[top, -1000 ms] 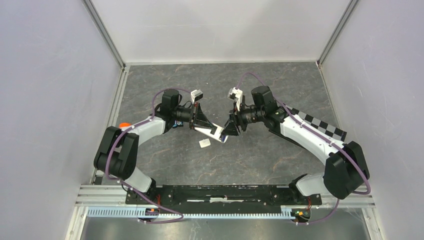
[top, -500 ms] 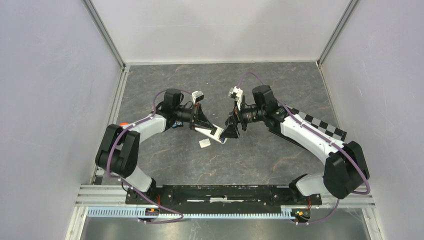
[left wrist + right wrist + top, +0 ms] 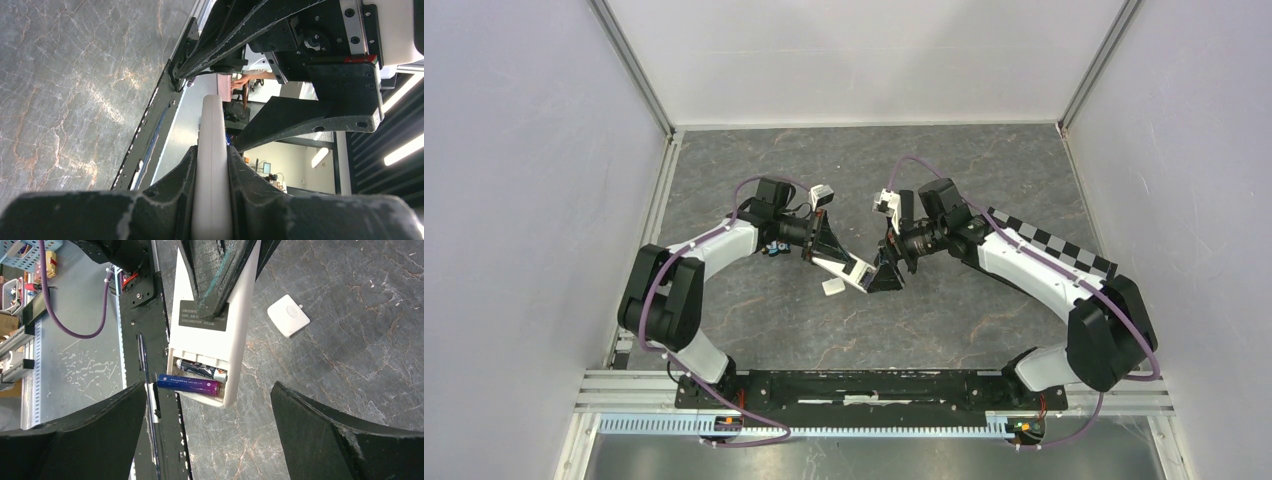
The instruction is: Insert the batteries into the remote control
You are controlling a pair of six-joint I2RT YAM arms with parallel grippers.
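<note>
– Between the arms, just above the surface (image 3: 944,310), what have you got?

– I have the remote (image 3: 237,347) clamped edgewise in the left hand (image 3: 826,243). Its open bay end points at the right hand (image 3: 886,270).

– And the right hand?

– Its fingers are spread wide and hold nothing. It hangs just off that end, so it is the nearer one and the only free one.

– Where are the batteries?

– Both are in the bay, lying across the remote, at right angles to its long axis. The dark cell (image 3: 202,371) sits deeper and looks seated. The purple cell (image 3: 189,384) lies nearest the end, and one tip pokes out past the remote's side edge.

– So which way would you go?

– Endwise, I think. My wrist view shows one open finger beyond each end of the purple cell, roughly in line with it. I judge it needs a nudge along its length and then a press down.

– Where's the cover?

– The cover (image 3: 288,315) is on the surface beside the remote, apart from it. It's small, white and squarish.
</note>
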